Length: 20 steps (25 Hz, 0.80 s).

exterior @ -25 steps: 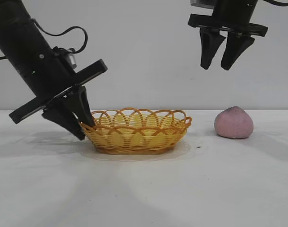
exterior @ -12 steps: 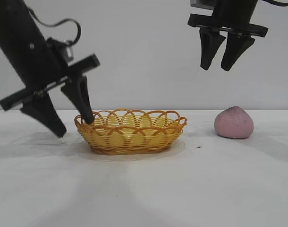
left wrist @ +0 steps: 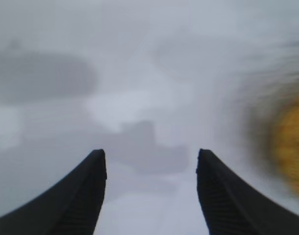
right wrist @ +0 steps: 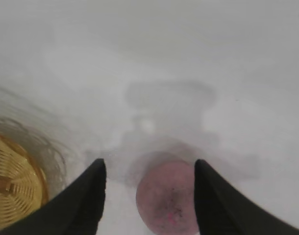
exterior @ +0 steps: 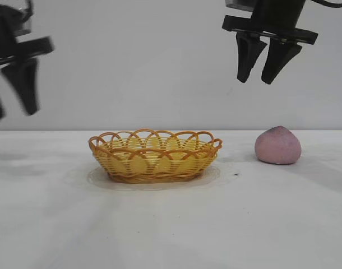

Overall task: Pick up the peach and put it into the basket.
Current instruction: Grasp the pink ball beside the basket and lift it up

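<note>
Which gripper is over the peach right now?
The right gripper. It hangs open high above the peach, which shows between its jaws in its wrist view. The left gripper is far off, past the basket.

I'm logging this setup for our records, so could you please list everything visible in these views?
basket: one, yellow-orange wicker, on the table left of centre in the exterior view, nothing in it.
peach: one, dusty pink, on the table to the right of the basket, apart from it.
table: one, white, under both.
wall: one, pale grey, behind the table.
left gripper: one, black, open, raised at the far left edge, well clear of the basket.
right gripper: one, black, open, raised high at upper right, roughly above the peach; its wrist view shows the peach between its fingers, far below.
</note>
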Each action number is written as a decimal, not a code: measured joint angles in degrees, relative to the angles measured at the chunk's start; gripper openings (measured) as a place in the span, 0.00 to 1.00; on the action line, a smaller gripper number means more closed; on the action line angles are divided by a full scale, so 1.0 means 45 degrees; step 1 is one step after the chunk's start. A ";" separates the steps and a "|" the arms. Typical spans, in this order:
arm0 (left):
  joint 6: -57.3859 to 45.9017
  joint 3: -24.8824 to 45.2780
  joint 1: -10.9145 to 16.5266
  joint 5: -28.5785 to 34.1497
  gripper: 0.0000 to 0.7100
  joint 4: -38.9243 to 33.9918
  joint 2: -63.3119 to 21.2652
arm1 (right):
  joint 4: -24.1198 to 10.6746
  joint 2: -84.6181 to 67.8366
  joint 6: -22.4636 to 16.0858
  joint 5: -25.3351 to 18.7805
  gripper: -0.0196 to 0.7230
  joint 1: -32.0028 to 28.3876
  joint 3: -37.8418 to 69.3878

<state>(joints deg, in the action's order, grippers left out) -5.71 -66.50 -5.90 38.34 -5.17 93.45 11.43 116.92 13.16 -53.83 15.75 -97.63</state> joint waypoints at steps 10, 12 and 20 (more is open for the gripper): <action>0.0050 0.3493 -0.0370 0.2878 0.50 -0.0321 -0.7469 | 0.0049 0.0000 0.0000 0.0000 0.48 0.0000 0.0000; 0.0111 0.4388 -0.0370 0.3843 0.50 -0.0321 -0.9184 | 0.0049 0.0000 0.0000 0.0000 0.48 0.0000 0.0000; 0.0528 0.7301 -0.0370 0.5501 0.50 0.0025 -1.6204 | 0.0328 0.0000 0.0000 0.0045 0.48 0.0000 0.0000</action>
<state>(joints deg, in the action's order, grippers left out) -3.34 -33.64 -7.57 63.09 -5.06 20.53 12.90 116.92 13.16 -53.63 15.75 -97.63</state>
